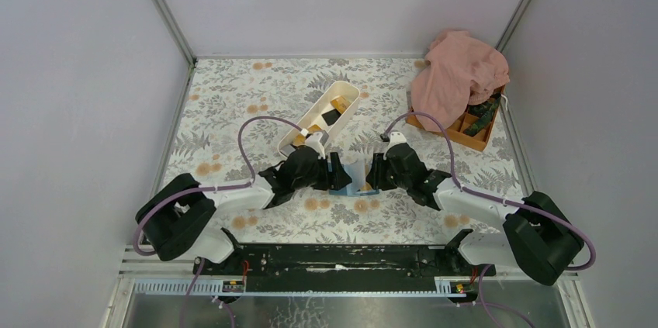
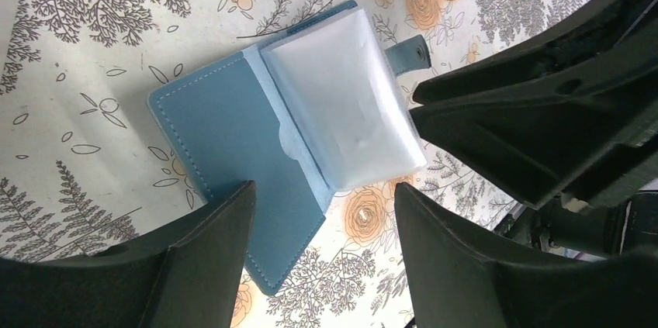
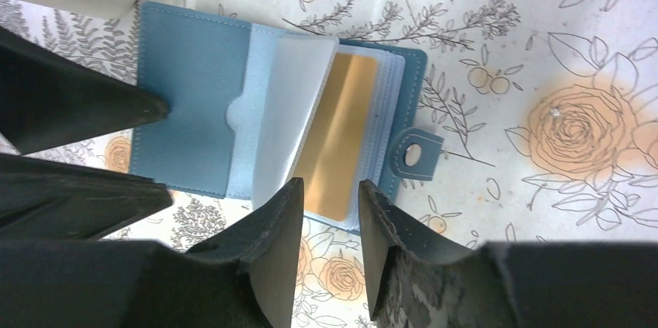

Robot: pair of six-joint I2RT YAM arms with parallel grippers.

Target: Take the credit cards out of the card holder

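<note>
Blue leatherette lies spread on the floral tabletop (image 1: pixel 233 103): the card holder (image 3: pixel 186 111) is open flat at the near centre, between the two arms. Just beyond it stands a white tray (image 1: pixel 353 94), where orange and black credit cards (image 1: pixel 339 103) already lie. The left gripper (image 2: pixel 322 196) hangs over the holder's left cover, its jaws spread wide and gripping nothing. One fingertip (image 3: pixel 155 107) appears to hover above that cover. The right gripper (image 3: pixel 330 196) reaches in from the right, its jaws part-way apart and clamped on nothing. They flank the nearest end of a gold card (image 3: pixel 337 134) pocketed in the holder's right half, beside a clear sleeve (image 3: pixel 283 111) that stands raised. Whether the tips touch the card cannot be told.

The step in hand looks to be drawing this card out. Done well, the left arm would pin the cover so the case cannot slide. The right jaws would close on the card's exposed edge alone, not on the sleeve plastic, then pull straight along the pocket towards its open end. A crooked pull could drag or fold the whole holder. At the far right, a pink cloth (image 1: pixel 458 72) drapes over an orange box (image 1: pixel 469 132).
</note>
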